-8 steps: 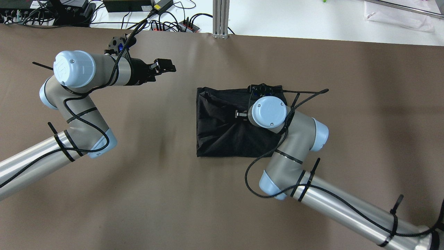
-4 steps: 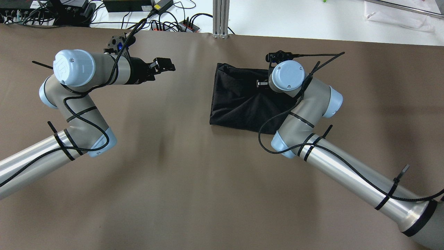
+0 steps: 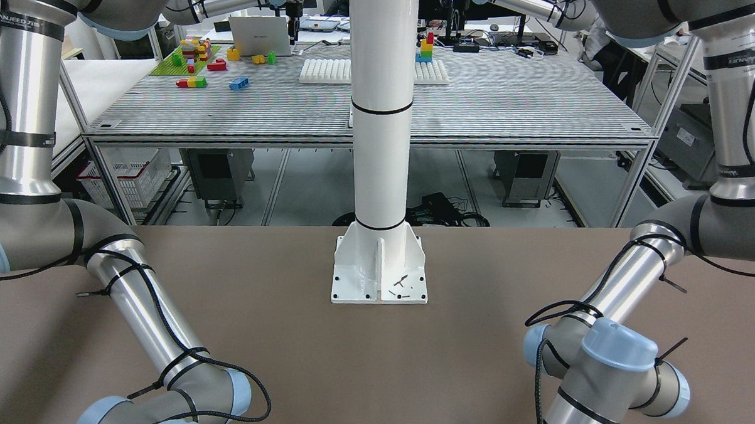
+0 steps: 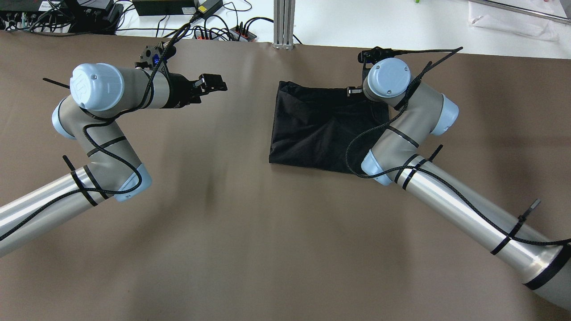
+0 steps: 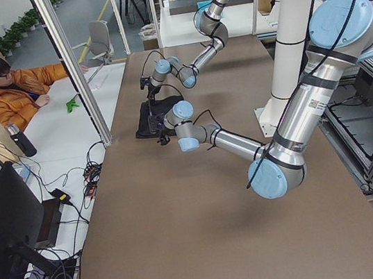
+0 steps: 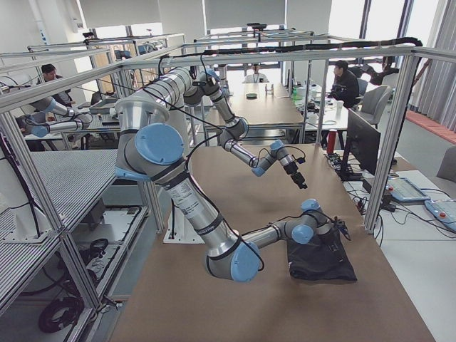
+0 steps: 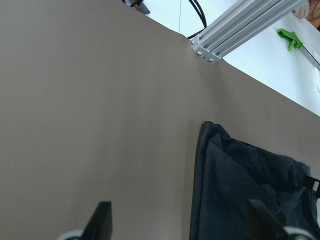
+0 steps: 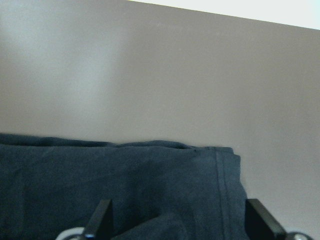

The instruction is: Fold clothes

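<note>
The clothes (image 4: 321, 129), one black garment folded into a rough rectangle, lie flat on the brown table (image 4: 250, 232) right of centre, near the far edge. In the overhead view my right wrist (image 4: 387, 79) hangs over the garment's far right corner and hides the fingers. The right wrist view shows the right gripper (image 8: 180, 222) open, with the hemmed corner of the clothes (image 8: 125, 190) just beneath and nothing between the fingers. My left gripper (image 4: 213, 83) is open in the air left of the garment, apart from it. The left wrist view shows the garment's edge (image 7: 245, 190) ahead.
Cables and power strips (image 4: 214, 31) and an aluminium post (image 4: 284, 22) line the far table edge. The white pillar base (image 3: 379, 268) stands mid-table on the robot's side. A seated person in an orange jacket (image 5: 18, 91) is beyond the far edge.
The right arm slid the garment toward the far edge and to the right, then moved on to its far right corner while the cloth stayed put. The left arm barely moved.
</note>
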`<state>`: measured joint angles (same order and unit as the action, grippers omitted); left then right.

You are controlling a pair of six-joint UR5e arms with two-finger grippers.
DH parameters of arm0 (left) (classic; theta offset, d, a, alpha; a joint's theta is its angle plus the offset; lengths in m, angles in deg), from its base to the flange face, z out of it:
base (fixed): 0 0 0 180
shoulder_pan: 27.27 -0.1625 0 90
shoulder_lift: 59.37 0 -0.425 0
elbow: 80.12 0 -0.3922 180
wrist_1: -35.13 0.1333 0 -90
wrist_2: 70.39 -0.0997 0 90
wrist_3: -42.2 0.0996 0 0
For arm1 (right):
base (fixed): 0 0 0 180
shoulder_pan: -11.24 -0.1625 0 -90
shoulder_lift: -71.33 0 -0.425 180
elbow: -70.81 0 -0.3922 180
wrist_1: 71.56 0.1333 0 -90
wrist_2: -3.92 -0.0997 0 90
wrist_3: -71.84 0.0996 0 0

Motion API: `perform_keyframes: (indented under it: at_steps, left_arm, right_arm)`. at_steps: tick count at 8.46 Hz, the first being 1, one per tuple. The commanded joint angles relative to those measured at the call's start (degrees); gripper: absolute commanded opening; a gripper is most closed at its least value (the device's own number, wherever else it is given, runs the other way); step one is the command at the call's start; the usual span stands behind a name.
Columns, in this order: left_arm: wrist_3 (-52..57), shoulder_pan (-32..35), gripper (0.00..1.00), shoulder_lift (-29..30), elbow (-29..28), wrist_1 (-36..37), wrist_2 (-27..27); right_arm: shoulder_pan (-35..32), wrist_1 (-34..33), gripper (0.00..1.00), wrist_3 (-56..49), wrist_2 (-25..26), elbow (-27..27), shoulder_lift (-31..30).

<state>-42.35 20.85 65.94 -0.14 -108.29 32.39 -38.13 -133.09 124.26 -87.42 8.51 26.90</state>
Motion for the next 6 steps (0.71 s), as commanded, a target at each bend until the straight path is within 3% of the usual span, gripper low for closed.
perform_keyframes:
  at_steps: [1,2,4,6]
  left_arm:
    - [1.13,0.13,0.94,0.11,0.00,0.15,-0.04]
    - [5.75,2.05,0.94,0.11,-1.31,1.46,0.22]
    - [16.29,9.41,0.94,0.20,-4.91,5.93,5.91]
    - [27.10,15.05,0.94,0.64,-9.65,7.53,7.87]
  right_arm:
    - [-1.69,-0.08,0.94,-0.47,-0.59,0.16,-0.04]
    - [-3.52,-0.26,0.94,-4.22,-2.86,0.07,-0.04]
    - [-10.01,-3.31,0.94,-14.74,-9.43,-0.36,-1.61]
    - [-13.46,-3.51,0.94,-22.34,-10.79,-3.15,-8.00]
